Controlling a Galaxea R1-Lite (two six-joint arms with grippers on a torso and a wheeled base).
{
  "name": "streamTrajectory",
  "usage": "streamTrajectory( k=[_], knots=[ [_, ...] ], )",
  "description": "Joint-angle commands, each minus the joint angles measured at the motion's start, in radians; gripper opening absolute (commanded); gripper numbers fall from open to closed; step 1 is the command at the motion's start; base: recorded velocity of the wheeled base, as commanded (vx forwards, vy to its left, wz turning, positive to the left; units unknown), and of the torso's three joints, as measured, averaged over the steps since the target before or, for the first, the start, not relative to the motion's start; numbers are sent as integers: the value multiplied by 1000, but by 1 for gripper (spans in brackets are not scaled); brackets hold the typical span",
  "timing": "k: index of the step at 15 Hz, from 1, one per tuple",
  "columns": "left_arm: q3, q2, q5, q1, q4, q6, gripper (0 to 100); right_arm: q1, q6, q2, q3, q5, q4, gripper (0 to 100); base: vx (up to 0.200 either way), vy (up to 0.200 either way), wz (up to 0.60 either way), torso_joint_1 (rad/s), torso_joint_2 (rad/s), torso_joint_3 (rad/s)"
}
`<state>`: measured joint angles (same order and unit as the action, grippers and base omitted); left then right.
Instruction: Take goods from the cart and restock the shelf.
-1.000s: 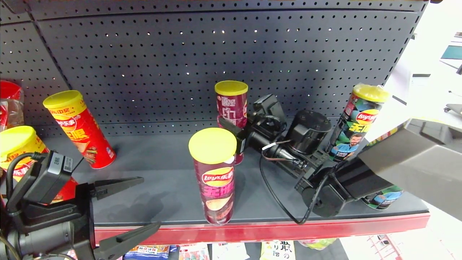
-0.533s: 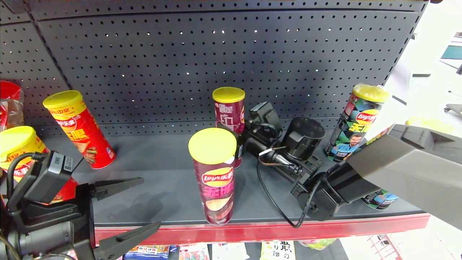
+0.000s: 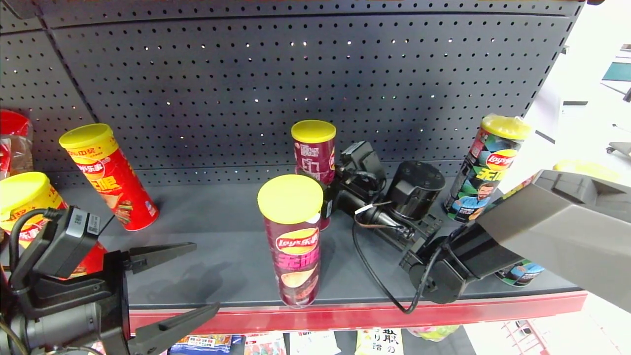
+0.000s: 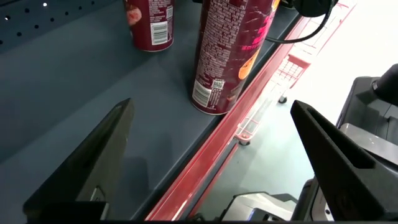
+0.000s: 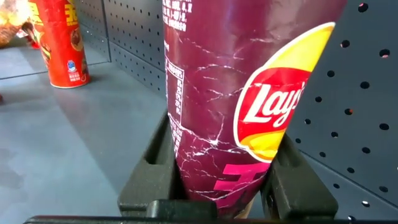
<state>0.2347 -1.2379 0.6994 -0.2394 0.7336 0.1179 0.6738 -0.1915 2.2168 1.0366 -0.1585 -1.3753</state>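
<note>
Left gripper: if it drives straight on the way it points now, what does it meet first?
Probably the front maroon chip can, roughly dead ahead of the open left gripper; depth is unclear.

Dim shelf (image 3: 222, 256), overexposed glare at right, soft shadows, edge distortion

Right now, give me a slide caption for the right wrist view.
Right gripper grips maroon cylindrical chip can, grey perforated back panel behind.

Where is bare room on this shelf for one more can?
Widest bare patch of the dark grey shelf: between the red yellow-lidded chip can and the front maroon chip can. Crowded to its right: the right gripper clamps the rear maroon can.
</note>
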Motion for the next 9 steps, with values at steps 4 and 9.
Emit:
streamTrajectory(
  k=[4, 9],
  knots=[
    [0, -2, 0, 0, 0, 0, 100, 0, 0, -5, 5, 11, 1, 100, 0, 0, 0, 0, 0, 0],
    [2, -2, 0, 0, 0, 0, 100, 4, 6, -40, -18, 34, -1, 100, 0, 0, 0, 0, 0, 0]
  ],
)
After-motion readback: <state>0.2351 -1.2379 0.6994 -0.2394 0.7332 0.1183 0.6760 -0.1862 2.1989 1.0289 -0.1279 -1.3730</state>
